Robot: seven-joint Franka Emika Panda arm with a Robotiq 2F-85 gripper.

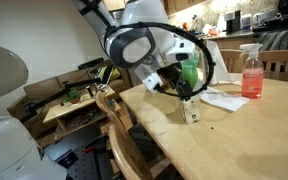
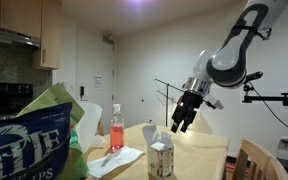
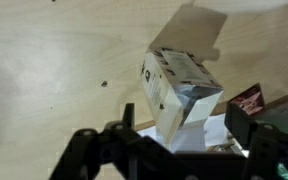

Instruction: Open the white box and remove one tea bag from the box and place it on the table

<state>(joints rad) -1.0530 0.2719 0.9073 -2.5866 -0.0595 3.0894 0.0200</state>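
Note:
The white box (image 1: 191, 112) stands on the light-wood table (image 1: 234, 145); it also shows in an exterior view (image 2: 161, 158). In the wrist view the box (image 3: 174, 80) lies under the camera, its top end open with a grey inside. My gripper (image 1: 179, 86) hovers a little above the box, apart from it, also seen in an exterior view (image 2: 181, 121). Its two fingers stand spread on either side of the box in the wrist view (image 3: 184, 125), open and empty. No tea bag can be made out.
A pink spray bottle (image 1: 251, 72) and white paper sheets (image 1: 222, 99) sit behind the box, next to a green bag (image 1: 189, 72). A chair (image 1: 119, 130) stands at the table's edge, with a cluttered bench (image 1: 74, 105) beyond. A chip bag (image 2: 29, 140) fills the foreground.

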